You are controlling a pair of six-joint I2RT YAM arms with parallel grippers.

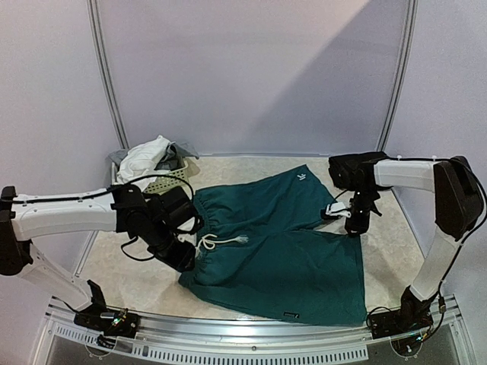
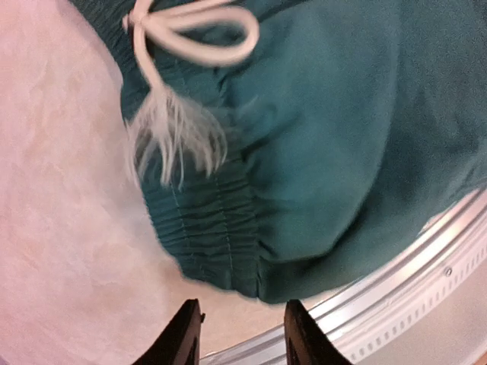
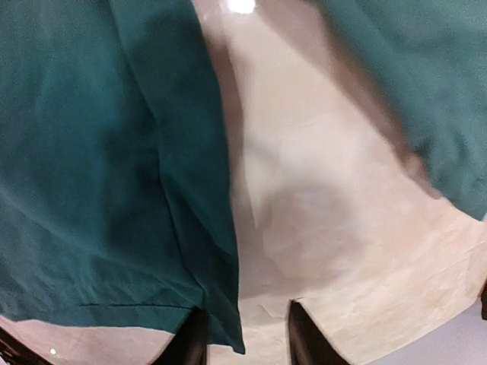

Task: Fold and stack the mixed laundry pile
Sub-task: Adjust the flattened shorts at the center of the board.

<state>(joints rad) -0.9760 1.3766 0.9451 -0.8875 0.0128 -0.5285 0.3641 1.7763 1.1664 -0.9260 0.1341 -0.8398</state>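
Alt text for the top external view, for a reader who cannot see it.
Teal-green shorts lie spread flat on the table, white drawstring at the left. The left gripper is at the waistband corner, the right gripper at a leg hem, both open. A white cloth is heaped on a basket at the back left.

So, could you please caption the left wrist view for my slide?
Open left gripper near waistband corner of teal shorts, white drawstring visible.

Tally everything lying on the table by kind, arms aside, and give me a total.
Teal-green shorts: 1
White cloth: 1
Pale perforated basket: 1
Grey fabric under the white cloth: at least 1, number of pieces unclear
Black folded cloth: 1
Total: at least 5
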